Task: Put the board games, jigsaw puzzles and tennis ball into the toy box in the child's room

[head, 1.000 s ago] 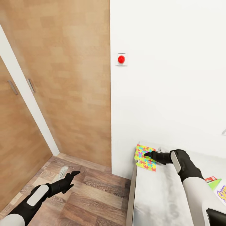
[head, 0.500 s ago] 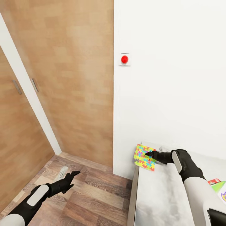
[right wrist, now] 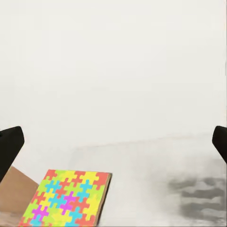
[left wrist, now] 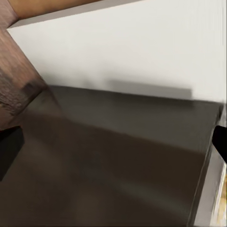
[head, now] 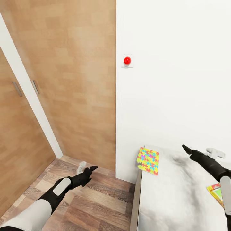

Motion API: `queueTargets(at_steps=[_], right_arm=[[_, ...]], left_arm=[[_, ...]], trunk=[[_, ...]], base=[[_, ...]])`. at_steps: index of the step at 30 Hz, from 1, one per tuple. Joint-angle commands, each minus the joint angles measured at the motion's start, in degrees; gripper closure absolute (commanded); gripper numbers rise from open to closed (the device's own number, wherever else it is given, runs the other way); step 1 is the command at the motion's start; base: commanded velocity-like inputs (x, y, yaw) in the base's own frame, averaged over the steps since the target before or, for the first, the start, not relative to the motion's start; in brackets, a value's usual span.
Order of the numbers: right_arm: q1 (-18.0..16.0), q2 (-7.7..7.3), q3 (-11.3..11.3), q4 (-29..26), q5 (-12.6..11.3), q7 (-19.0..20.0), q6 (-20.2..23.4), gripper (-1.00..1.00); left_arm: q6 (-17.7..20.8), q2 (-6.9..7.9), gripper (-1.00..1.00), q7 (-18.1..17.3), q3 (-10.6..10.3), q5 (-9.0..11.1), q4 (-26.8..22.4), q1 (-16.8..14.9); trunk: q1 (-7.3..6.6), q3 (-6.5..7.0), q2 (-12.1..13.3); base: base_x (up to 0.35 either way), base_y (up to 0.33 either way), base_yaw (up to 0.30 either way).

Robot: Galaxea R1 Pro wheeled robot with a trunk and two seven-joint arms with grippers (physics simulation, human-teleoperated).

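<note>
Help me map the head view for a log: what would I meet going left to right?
Wooden doors → left pincer → red button → jigsaw on the table → right pincer → a colourful box's corner at the right edge.

A small round red button (head: 127, 60) sits on the plain white wall (head: 173, 80). Tall light-wood wardrobe doors (head: 70, 80) stand beside it, above brown wood-plank floor (head: 99, 199).
</note>
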Motion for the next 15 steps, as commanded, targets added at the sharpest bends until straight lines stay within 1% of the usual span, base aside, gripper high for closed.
queueTargets(at_steps=[1,2,4,5,7,8,9,11,12,13,15], right_arm=[[1.1,-0.1,-0.3,-0.9,-1.3,0.5,0.3,-1.0],[2.8,-0.3,-0.9,-2.1,-2.9,2.1,0.2,-1.0],[4.6,-0.44,-3.3,-3.3,-4.5,9.6,-0.1,-1.0],[4.9,-0.46,-4.1,-3.5,-4.7,11.6,-0.1,-1.0],[5.3,-0.79,-7.3,-3.9,-5.2,18.5,0.1,-1.0],[5.4,-0.94,-8.1,-4.0,-5.3,20.1,0.1,-1.0],[5.4,-1.36,-9.3,-4.1,-5.4,22.5,0.4,-1.0],[5.4,-1.85,-10.4,-4.1,-5.5,24.7,1.4,-1.0],[5.4,-2.0,-10.6,-4.1,-5.5,25.1,1.8,-1.0],[5.4,-2.21,-10.9,-4.2,-5.5,25.9,2.4,-1.0],[5.3,-2.46,-11.2,-4.2,-5.6,26.6,3.1,-1.0]], left_arm=[[-0.1,-0.09,-1.0,-1.4,-0.3,0.1,0.8,-0.4],[-0.4,-0.21,-1.0,-3.7,-0.3,0.0,1.9,-0.8],[-0.7,0.16,-1.0,-6.8,-0.2,-0.1,3.1,-1.1],[-0.8,0.25,-1.0,-7.3,-0.2,-0.1,3.3,-1.1],[-0.9,0.42,-1.0,-8.5,-0.1,-0.1,3.7,-1.1],[-1.0,0.44,-1.0,-8.7,-0.1,-0.1,3.7,-1.1],[-1.1,0.49,-1.0,-8.9,-0.2,-0.2,3.8,-0.9],[-1.5,0.49,-1.0,-9.1,-0.7,-0.4,3.9,-0.7],[-1.7,0.49,-1.0,-9.1,-1.0,-0.7,3.9,-0.6],[-1.9,0.47,-1.0,-9.2,-1.4,-1.4,3.9,-0.6],[-2.3,0.49,-1.0,-9.2,-1.6,-2.2,3.9,-0.5]], trunk=[[0.01,-0.06,0.0],[0.01,-0.06,0.0],[0.01,-0.06,0.0],[0.01,-0.06,0.0],[0.01,-0.04,0.0],[0.01,-0.03,0.0],[0.01,-0.01,0.0],[0.01,0.03,0.0],[0.01,0.05,0.0],[0.01,0.08,0.0],[0.01,0.12,0.0]], base=[[0.0,0.0,0.0],[0.0,0.0,0.0],[0.0,0.0,0.0],[0.0,0.0,0.0],[0.0,0.0,-0.071],[0.0,0.0,-0.146],[0.0,0.0,-0.197],[0.0,0.0,-0.229],[0.0,0.0,-0.251],[0.0,0.0,-0.265],[0.0,0.0,-0.276]])
